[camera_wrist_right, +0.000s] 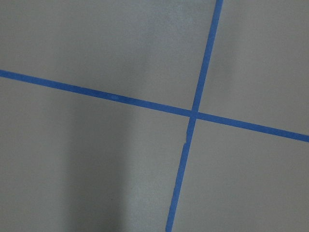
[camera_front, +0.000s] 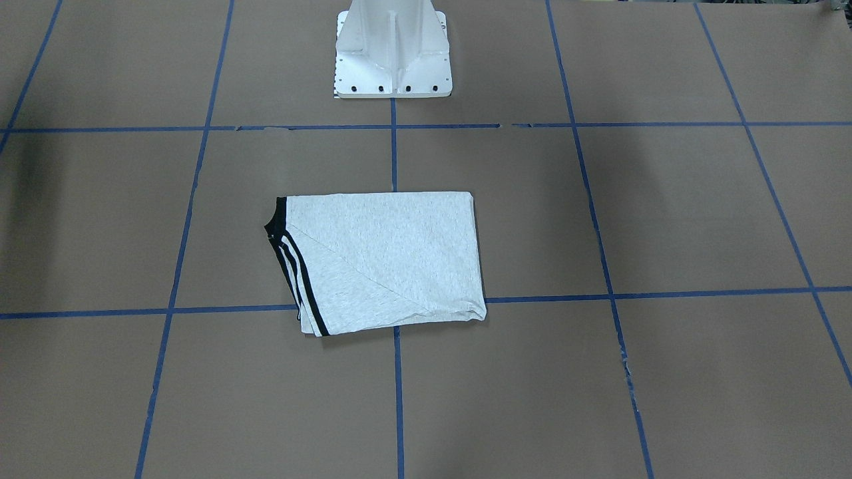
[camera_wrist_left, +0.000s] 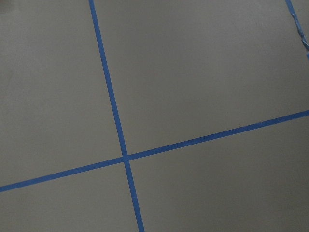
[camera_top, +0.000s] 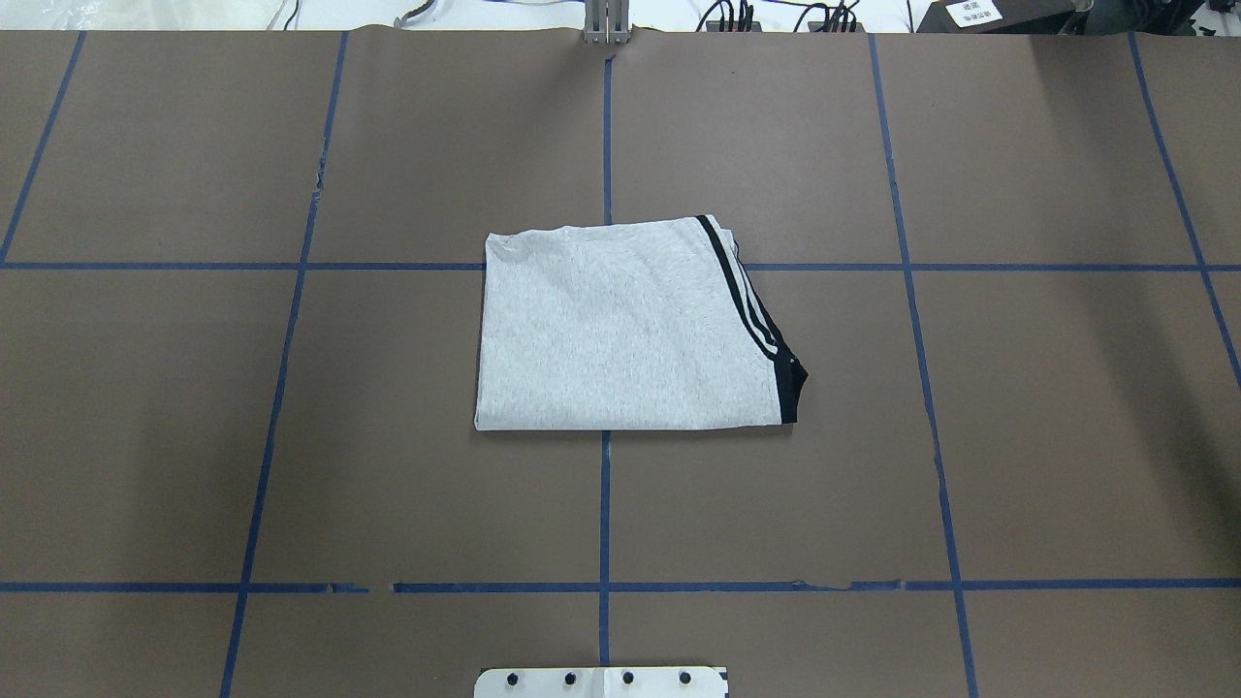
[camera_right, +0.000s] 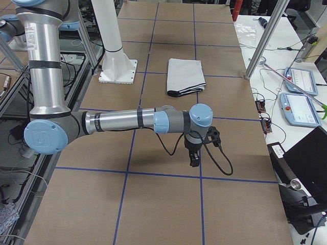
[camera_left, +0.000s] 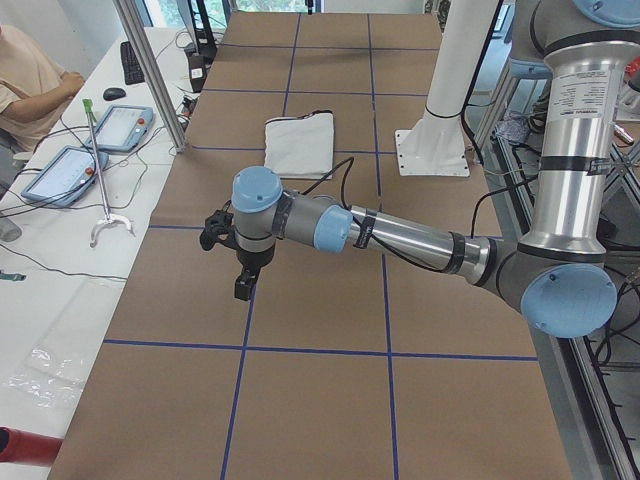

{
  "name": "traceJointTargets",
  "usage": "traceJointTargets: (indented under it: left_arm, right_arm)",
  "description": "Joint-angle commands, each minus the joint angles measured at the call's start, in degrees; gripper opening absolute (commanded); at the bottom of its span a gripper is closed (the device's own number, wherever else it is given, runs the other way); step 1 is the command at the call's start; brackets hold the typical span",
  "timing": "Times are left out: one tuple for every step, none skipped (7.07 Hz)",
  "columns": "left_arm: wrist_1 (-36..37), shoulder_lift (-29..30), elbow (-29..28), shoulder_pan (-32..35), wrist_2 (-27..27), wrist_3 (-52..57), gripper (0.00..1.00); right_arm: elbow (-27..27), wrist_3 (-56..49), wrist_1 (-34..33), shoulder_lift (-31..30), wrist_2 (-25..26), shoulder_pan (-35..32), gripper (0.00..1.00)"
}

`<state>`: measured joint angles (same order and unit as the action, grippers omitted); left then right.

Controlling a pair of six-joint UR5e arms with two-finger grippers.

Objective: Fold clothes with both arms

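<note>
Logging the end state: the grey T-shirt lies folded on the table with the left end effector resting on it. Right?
No. The grey T-shirt lies folded on the table, but the left end effector is well apart from it, as the exterior left view shows.

A white pedestal base (camera_front: 393, 66) stands on the brown table (camera_front: 665, 213) crossed by blue tape lines (camera_front: 665, 293).

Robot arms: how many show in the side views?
2. The left arm hangs over the left end of the table, the right arm over its right end; both away from the folded T-shirt.
</note>
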<state>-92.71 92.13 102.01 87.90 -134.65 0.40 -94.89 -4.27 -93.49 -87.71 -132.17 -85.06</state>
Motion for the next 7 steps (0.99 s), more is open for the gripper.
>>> traceJointTargets:
  left_arm:
    - [0.08, -0.11, -1.1, -0.01, 0.35, -0.22, 1.0]
    - [0.16, -0.02, -1.63, -0.01, 0.44, -0.31, 1.0]
    - [0.16, -0.02, -1.55, -0.01, 0.44, -0.31, 1.0]
    - [0.08, -0.11, -1.72, -0.01, 0.53, -0.22, 1.0]
    - [0.08, -0.11, -1.64, -0.01, 0.36, -0.31, 1.0]
    - [0.08, -0.11, -1.64, -0.09, 0.44, -0.14, 1.0]
    - [-0.01, -0.46, -2.33, -0.62, 0.44, 0.04, 1.0]
  right_arm:
    - [0.06, 2.86, 0.24, -0.09, 0.51, 0.34, 1.0]
    - [0.15, 2.86, 0.24, -0.35, 0.6, 0.34, 1.0]
    - [0.15, 2.95, 0.24, -0.53, 0.6, 0.34, 1.0]
    - [0.15, 2.95, 0.24, -0.62, 0.6, 0.34, 1.0]
    - [0.15, 2.95, 0.24, -0.71, 0.6, 0.34, 1.0]
    - [0.15, 2.95, 0.24, -0.71, 0.51, 0.34, 1.0]
    - [0.06, 3.03, 0.24, -0.71, 0.42, 0.34, 1.0]
